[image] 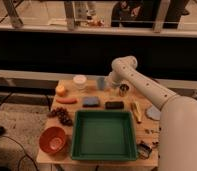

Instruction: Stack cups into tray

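The green tray (77,134) lies at the table's front middle and holds nothing. The white round cup (80,81), the pale blue tumbler (101,83) and the shiny metal cup (123,90) stand in a row near the table's far edge. My arm reaches in from the lower right and bends at the far side of the table. My gripper (110,81) hangs at the far edge, between the tumbler and the metal cup and close against the tumbler's right side.
An orange-red bowl (54,140) sits left of the tray. An orange (60,90), a carrot (66,100), grapes (62,115), a blue sponge (91,102), a black object (114,105) and a banana (137,111) lie between cups and tray. A purple bowl (153,113) is at the right edge.
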Tool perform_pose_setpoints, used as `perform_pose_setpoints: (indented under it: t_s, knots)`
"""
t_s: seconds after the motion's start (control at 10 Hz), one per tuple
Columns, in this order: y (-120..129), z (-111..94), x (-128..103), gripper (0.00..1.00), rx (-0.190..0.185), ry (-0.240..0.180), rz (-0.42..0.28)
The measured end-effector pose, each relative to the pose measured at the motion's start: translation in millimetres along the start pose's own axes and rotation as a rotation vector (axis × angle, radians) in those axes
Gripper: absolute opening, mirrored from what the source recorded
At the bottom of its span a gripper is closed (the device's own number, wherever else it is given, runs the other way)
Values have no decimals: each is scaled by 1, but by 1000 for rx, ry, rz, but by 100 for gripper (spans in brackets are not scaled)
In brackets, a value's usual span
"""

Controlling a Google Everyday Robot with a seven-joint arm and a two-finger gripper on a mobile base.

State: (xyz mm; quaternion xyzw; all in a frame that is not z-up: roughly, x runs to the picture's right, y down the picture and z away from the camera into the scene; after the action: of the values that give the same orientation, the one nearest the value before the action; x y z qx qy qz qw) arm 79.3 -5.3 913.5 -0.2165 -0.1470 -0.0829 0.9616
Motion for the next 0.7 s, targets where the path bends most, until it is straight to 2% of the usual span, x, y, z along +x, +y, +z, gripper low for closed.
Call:
perform_pose_setpoints:
  t_s: [0.3, 0.7]
  knots:
    - [-7, 1, -11, 80, 21, -24, -39]
    - [-11, 6, -27, 80, 29, -60, -80]
